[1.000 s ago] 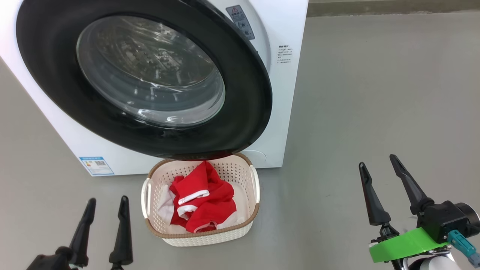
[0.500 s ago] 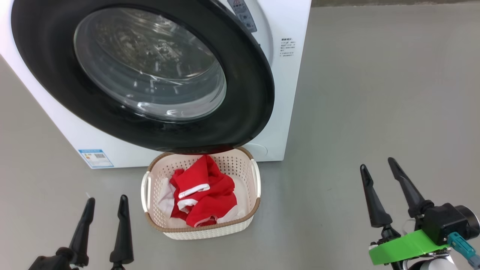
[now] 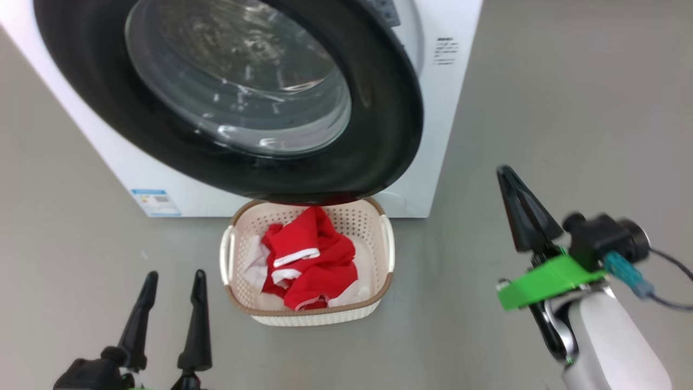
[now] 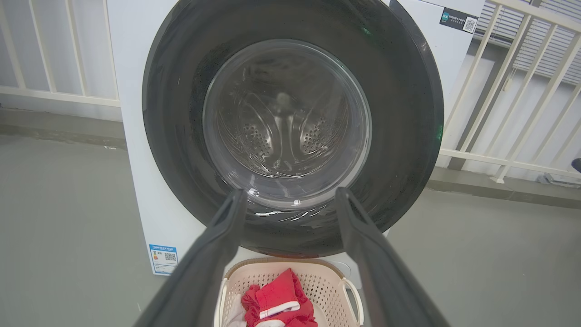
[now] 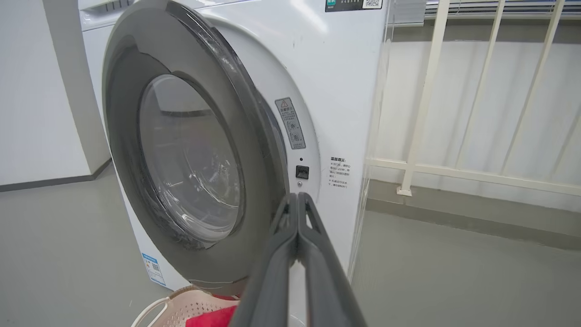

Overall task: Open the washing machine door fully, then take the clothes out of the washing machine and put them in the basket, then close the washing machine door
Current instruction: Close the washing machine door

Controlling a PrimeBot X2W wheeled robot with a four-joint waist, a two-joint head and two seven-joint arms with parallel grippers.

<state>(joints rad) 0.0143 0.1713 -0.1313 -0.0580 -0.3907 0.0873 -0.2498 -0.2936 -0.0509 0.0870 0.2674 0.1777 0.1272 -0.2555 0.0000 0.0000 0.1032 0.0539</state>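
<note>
Right hand [image 3: 505,173] clenched empty; left hand [image 3: 175,274] released | round glossy black-rimmed glass door [image 3: 379,108] left of right hand, seemingly ajar | risk: clenched hand skids off slick rim, leaving door unlatched

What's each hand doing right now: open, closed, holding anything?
Left hand: open, holding nothing.
Right hand: closed, fingers pressed together, holding nothing.

Now right gripper [image 3: 507,174] is seen blurred. Basket [image 4: 327,282] is cut off by btm edge below left gripper [image 4: 290,193]; sticker [image 4: 163,259] txt left of it can't be read.
</note>
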